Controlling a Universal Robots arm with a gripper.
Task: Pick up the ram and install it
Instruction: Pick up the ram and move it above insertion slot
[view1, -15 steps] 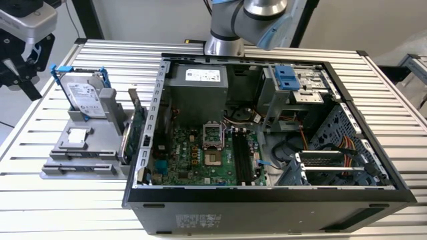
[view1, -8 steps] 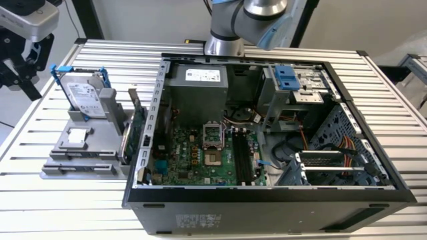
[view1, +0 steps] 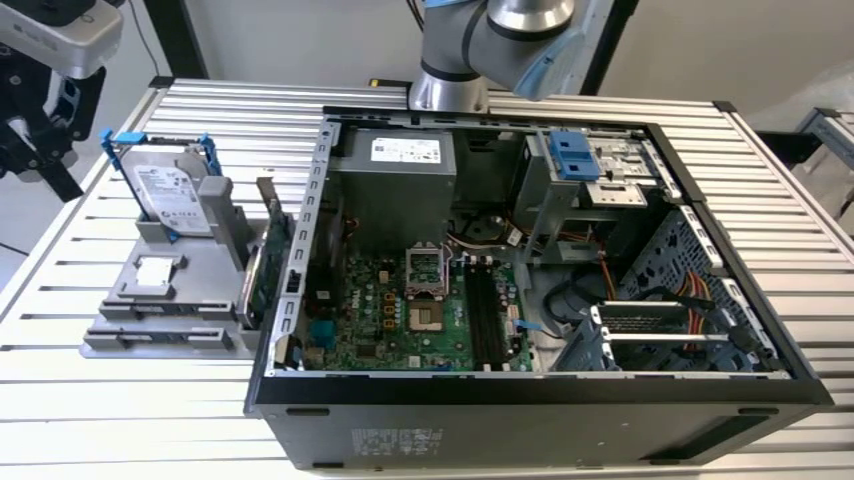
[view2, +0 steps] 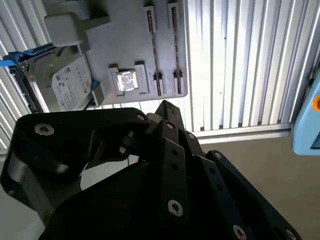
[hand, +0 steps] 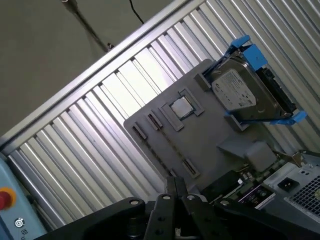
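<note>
A silver and pale-blue robot arm (view1: 514, 35) stands at the back of the exterior view, one joint bent near the top edge. Its black gripper (view1: 47, 165) hangs at the exterior view's far left, pointing downward. In the second wrist view, its linked black fingers (view2: 169, 116) meet at the tips, holding nothing.

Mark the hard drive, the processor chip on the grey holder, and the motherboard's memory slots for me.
hard drive (view1: 171, 195): exterior view, on its silver labelled face.
processor chip (hand: 180, 107): first wrist view, centre of its silver top.
memory slots (view1: 483, 320): exterior view, midway along the black slots.
</note>
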